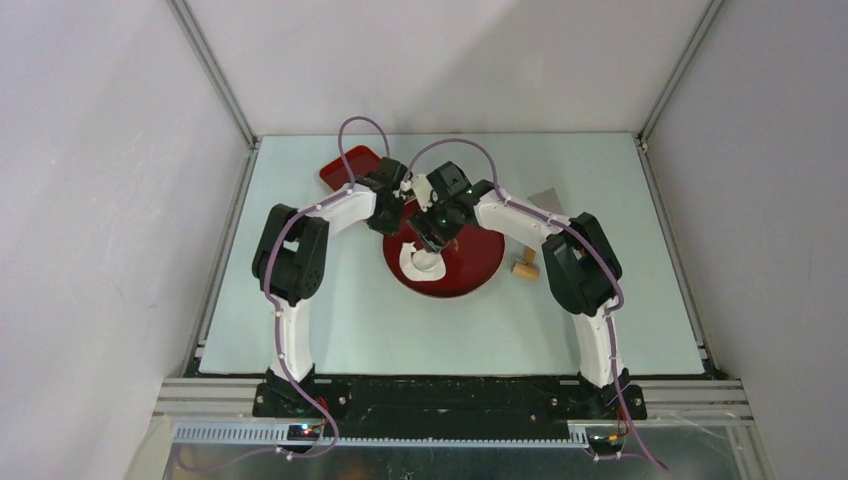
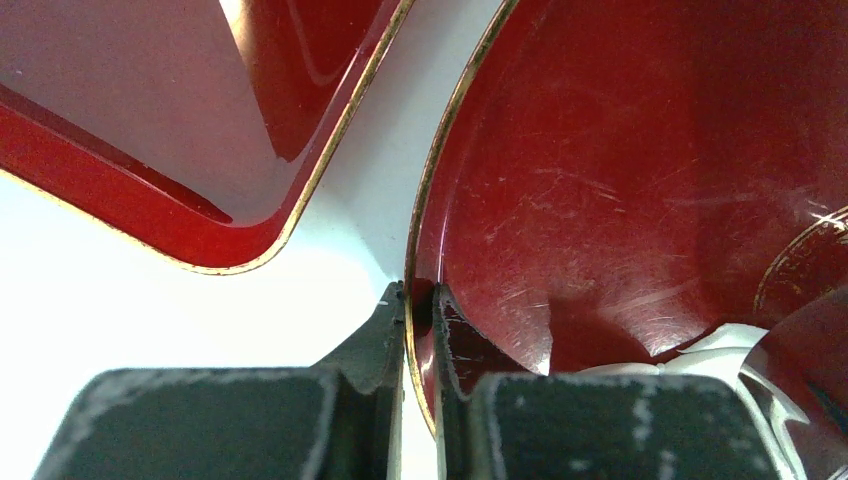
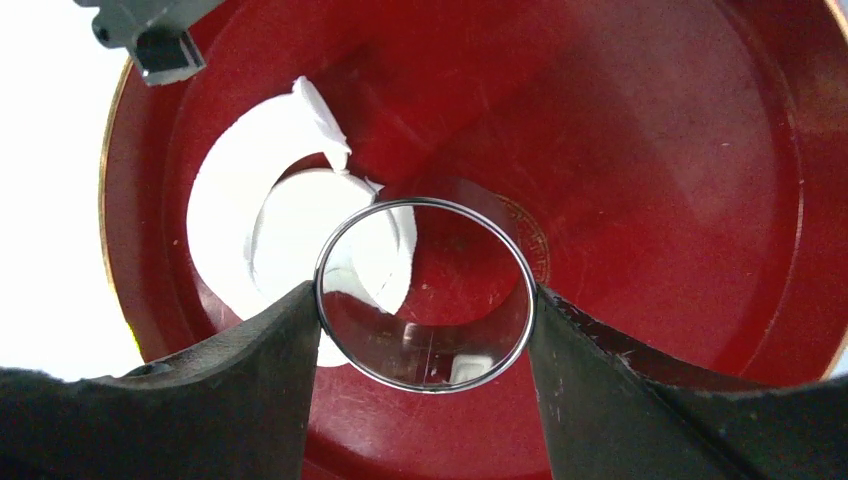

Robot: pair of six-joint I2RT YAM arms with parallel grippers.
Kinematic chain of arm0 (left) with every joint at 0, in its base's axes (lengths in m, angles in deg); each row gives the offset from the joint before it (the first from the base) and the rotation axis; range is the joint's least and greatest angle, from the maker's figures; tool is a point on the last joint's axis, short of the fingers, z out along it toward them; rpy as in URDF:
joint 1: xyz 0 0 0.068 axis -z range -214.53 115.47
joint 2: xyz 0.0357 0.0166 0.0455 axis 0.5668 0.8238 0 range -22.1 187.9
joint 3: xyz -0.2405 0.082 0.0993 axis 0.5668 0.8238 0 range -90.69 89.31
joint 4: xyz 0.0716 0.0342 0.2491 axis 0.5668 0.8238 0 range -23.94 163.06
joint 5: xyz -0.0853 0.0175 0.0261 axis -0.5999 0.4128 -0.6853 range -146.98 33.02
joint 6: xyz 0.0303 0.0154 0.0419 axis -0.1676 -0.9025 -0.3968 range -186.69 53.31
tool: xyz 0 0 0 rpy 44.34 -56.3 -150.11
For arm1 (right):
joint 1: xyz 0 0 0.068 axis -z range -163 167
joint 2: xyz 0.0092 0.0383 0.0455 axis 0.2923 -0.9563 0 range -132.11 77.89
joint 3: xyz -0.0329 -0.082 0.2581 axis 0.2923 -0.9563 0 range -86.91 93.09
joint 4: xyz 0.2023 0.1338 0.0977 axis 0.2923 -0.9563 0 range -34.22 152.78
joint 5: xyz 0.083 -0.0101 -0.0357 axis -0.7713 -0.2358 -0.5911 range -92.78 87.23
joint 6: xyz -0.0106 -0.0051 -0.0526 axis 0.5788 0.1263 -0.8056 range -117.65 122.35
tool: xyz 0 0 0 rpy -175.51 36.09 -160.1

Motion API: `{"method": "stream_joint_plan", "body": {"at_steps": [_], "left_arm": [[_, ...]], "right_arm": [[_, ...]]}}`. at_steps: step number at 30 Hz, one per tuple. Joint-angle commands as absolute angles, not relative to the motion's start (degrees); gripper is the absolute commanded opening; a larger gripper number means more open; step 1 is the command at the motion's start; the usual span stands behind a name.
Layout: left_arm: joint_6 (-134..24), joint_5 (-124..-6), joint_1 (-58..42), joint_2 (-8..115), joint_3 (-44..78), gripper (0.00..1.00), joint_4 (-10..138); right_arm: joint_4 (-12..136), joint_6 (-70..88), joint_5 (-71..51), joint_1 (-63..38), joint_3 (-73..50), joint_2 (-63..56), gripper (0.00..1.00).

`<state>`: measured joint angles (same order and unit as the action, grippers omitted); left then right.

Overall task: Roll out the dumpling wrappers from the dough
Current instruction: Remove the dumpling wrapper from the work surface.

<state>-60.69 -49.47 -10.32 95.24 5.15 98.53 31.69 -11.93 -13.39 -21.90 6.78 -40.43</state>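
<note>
Right hand [image 3: 425,300] grips ring cutter [image 3: 425,372]; round white wrapper [image 3: 300,235] flat on plate [image 3: 650,200].

Centre of table [image 1: 400,340]: round plate [image 1: 475,270], its left half bearing a dumpling wrapper [image 3: 300,225] inside a crescent of leftover dough [image 3: 225,200], with a ring cutter [image 3: 430,370] over the wrapper's right edge. Behind-left of the plate, a square tray [image 1: 340,172]; just right of it, a wooden roller [image 1: 524,268].

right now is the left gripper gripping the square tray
No, the left gripper pinches the rim of the round plate, not the tray.
</note>
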Motion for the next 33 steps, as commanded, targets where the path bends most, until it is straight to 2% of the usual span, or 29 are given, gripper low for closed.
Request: {"method": "stream_joint_plan", "body": {"at_steps": [1,11,22,33], "left_arm": [[-62.99,-47.98,-9.64,95.76,5.11,0.00,101.23],[-62.99,-48.10,-9.66,95.67,5.20,0.00,101.28],[-63.00,-48.03,-9.64,95.67,5.15,0.00,101.27],[-62.67,-48.31,-9.97,95.14,5.55,0.00,100.88]], "right_arm": [[32.57,-15.03,-8.41,-22.41,11.30,-42.08,0.58],[31.04,-17.38,-7.17,-22.77,15.20,-45.47,0.59],[28.37,-15.12,-11.01,-22.59,16.98,-46.68,0.59],[29.25,-12.33,-11.84,-20.87,13.04,-45.54,0.58]]}}
